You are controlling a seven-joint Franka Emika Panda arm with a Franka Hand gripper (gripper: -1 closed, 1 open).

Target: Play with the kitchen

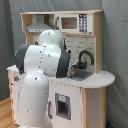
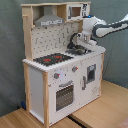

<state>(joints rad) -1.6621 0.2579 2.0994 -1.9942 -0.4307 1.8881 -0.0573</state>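
Observation:
The kitchen (image 2: pixel 60 75) is a tall white and light-wood toy unit seen in both exterior views. It has an oven door (image 2: pixel 64 95), knobs (image 2: pixel 57 76), a red-ringed stovetop (image 2: pixel 52 59), a hood (image 2: pixel 49 20) and a microwave (image 2: pixel 75 11). In the second exterior view my arm reaches in from the second exterior view's right. My gripper (image 2: pixel 85 43) hangs just above the grey sink (image 2: pixel 77 51), next to the black faucet (image 2: pixel 75 39). In the first exterior view the arm's white body (image 1: pixel 42 65) covers the stovetop, and the gripper (image 1: pixel 76 67) shows only partly beside the faucet (image 1: pixel 86 56).
A grey curtain (image 2: pixel 10 60) hangs behind the kitchen. The unit stands on light wooden boards (image 2: pixel 100 112). A rounded counter end (image 1: pixel 102 79) juts out past the sink. A small dispenser panel (image 2: pixel 91 72) sits on the front beside the oven.

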